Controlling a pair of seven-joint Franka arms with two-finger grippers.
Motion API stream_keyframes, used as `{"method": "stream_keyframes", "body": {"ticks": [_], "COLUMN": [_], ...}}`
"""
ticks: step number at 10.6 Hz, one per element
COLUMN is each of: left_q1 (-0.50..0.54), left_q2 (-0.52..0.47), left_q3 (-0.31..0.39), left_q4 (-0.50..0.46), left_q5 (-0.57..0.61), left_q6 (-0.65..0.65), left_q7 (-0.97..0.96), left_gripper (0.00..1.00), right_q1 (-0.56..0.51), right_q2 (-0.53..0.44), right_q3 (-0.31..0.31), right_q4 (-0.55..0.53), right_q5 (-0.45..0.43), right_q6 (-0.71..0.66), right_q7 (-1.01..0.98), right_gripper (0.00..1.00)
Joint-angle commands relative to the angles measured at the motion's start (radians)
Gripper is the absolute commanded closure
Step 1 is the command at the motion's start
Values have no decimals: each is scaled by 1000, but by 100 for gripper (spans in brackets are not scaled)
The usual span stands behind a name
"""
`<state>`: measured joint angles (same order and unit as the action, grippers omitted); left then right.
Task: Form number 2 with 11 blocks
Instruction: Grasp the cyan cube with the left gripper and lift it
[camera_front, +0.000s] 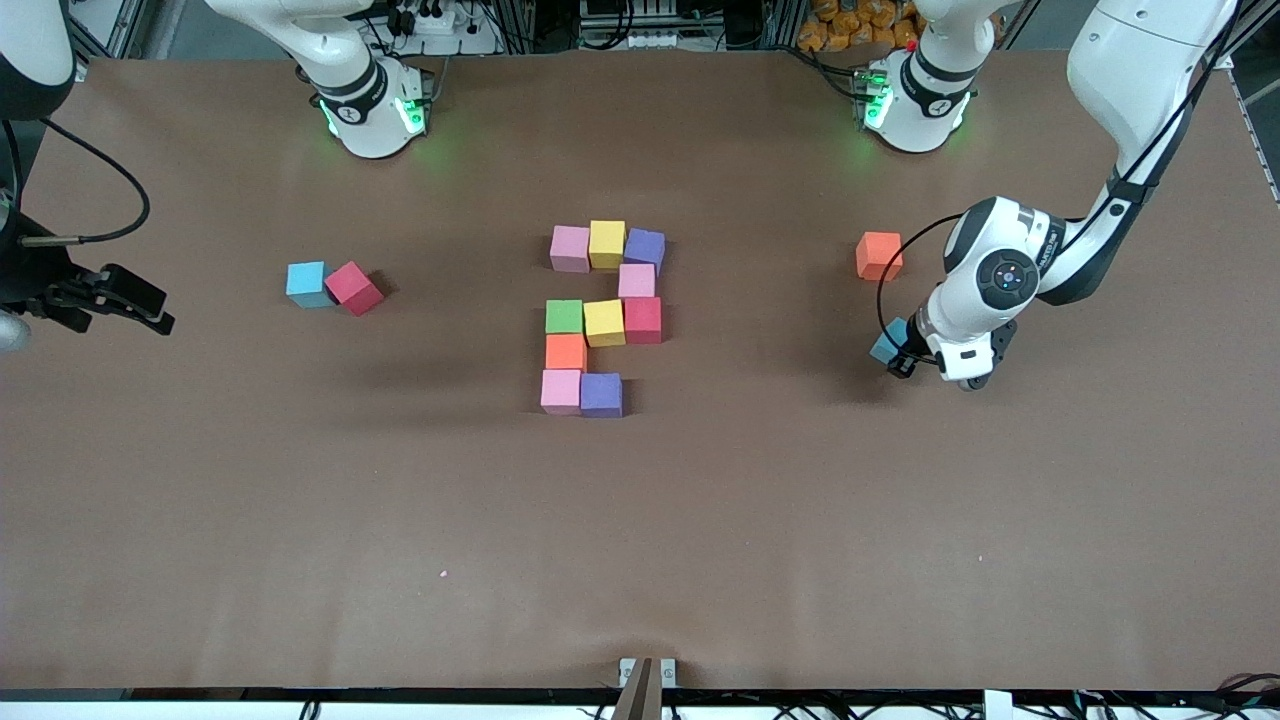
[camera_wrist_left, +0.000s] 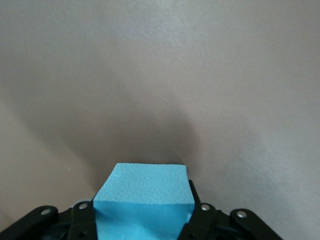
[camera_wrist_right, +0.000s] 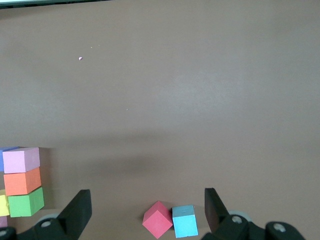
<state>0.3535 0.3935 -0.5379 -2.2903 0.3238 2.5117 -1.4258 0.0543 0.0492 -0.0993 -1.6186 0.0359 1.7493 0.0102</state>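
Observation:
The number 2 (camera_front: 604, 322) stands partly built in the middle of the table from several coloured blocks: a pink, yellow and purple row, a pink joiner, a green, yellow and red row, an orange joiner, then pink (camera_front: 560, 390) and purple (camera_front: 600, 394). My left gripper (camera_front: 893, 355) is low at the table toward the left arm's end, closing on a light blue block (camera_front: 886, 343). In the left wrist view the gripper (camera_wrist_left: 144, 206) has a finger at each side of that block (camera_wrist_left: 145, 182). My right gripper (camera_front: 150, 308) waits open at the right arm's end (camera_wrist_right: 147, 201).
An orange block (camera_front: 879, 255) lies loose near the left gripper, farther from the front camera. A light blue block (camera_front: 306, 284) (camera_wrist_right: 185, 221) and a red block (camera_front: 353, 288) (camera_wrist_right: 158, 220) touch each other toward the right arm's end.

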Motion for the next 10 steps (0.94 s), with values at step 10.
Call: {"method": "stream_keyframes", "body": {"ticks": [10], "left_q1": [-324], "left_q2": [250], "left_q3": [-24], "left_q4": [587], "left_q5": [-144], "left_q6": [-240], "left_q7": [-488], "left_gripper": [51], "right_q1": [-24], "right_q2": [1], "right_q3": [9], "right_q4": [6], "right_q5": [10], "right_q6": [-1], "right_q7": [-36], "right_gripper": [0]}}
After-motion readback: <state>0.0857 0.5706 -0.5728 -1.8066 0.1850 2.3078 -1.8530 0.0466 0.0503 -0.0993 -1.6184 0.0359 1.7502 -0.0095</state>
